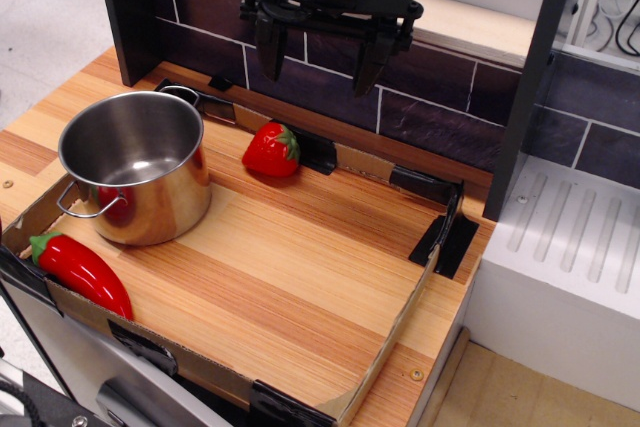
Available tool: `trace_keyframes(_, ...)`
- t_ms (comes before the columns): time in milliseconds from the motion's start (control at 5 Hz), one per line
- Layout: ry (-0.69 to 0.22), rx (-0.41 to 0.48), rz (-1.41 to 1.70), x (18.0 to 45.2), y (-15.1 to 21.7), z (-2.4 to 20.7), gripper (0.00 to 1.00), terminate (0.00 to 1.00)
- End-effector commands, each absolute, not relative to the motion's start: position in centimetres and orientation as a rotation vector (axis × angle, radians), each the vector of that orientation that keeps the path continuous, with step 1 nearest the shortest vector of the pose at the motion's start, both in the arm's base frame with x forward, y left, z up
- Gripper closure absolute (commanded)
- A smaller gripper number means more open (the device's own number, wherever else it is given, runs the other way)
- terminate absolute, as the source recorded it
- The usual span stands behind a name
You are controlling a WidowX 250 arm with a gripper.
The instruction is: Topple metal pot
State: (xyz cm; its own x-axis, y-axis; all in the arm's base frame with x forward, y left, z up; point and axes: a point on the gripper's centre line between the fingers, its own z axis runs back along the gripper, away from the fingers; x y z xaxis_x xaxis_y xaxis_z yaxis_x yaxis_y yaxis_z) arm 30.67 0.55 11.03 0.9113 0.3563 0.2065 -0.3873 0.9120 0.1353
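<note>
Nearest the lens: red pepper lying at the front-left corner of the worktop, just beside the metal pot.

Metal pot stands upright, mouth up, empty, at the left side of the worktop inside the low cardboard border. Thin-walled stainless by the look, so probably light for its size, rigid, not fragile. Polished side is slick; a pinch on the wall would likely slip. One wire loop handle faces front-left, a second shows at the back rim. Best purchase is judged to be the rim: hook one finger inside the lip or push high on the wall, so the pot tips rather than slides on the smooth wood. A low push would just skate it along. Tipping toward the open middle of the worktop avoids the pepper and the border.

Toy strawberry sits right of the pot, near the back strip, apart from it and on a possible fall line if the pot goes right-rear.

Claw hangs above and behind the strawberry, in front of the dark tiled backsplash, well apart from the pot. Fingers spread, nothing between them. Height above the worktop is hard to gauge from this single angle.
</note>
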Motion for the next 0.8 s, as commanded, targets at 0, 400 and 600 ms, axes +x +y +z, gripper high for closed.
trace_keyframes(0, -0.18, 0.175, 0.385, 30.7, 0.6, 11.0, 0.0, 0.0)
trace_keyframes(400, -0.214, 0.19, 0.203, 27.2, 2.2, 13.5, 0.0, 0.0)
trace_keyframes(600, -0.228, 0.153, 0.152, 25.8, 4.0, 14.6, 0.0, 0.0)
